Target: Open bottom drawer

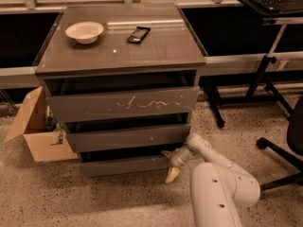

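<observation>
The bottom drawer (123, 165) is the lowest, plain dark grey-brown front of the three-drawer cabinet, close to the floor. A dark gap shows above its top edge. My gripper (169, 163) is at the drawer's right end. One fingertip reaches to the drawer's top edge and the other pale fingertip (172, 175) hangs below near the floor, so the fingers are spread. My white arm (215, 188) comes in from the lower right.
Above are the mid drawer (128, 137) and the scratched top drawer (125, 104). A bowl (84, 32) and a dark flat object (138, 34) lie on the cabinet top. A cardboard box (35, 129) stands at left, an office chair base (284, 150) at right.
</observation>
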You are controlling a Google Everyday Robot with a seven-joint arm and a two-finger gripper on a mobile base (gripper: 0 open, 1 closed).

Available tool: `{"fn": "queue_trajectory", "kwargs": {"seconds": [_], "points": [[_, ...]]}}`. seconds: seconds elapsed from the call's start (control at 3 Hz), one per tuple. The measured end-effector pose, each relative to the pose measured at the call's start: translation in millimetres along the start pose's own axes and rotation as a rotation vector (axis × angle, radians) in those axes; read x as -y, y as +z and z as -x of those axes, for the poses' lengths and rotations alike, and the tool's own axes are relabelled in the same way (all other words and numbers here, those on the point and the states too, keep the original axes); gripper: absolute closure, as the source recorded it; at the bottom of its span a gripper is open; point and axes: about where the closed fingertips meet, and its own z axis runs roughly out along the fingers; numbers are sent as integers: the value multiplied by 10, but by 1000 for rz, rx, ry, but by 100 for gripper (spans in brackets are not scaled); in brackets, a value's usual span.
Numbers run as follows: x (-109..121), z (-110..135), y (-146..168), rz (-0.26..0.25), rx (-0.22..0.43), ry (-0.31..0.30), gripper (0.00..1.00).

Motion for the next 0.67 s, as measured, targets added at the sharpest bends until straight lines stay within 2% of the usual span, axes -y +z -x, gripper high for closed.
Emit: {"fn": "queue_trajectory", "kwargs": {"seconds": [0.33,0.67], "points": [[-23,-16,36,6,21,6,49],[-6,28,-17,6,21,6,72]]}}
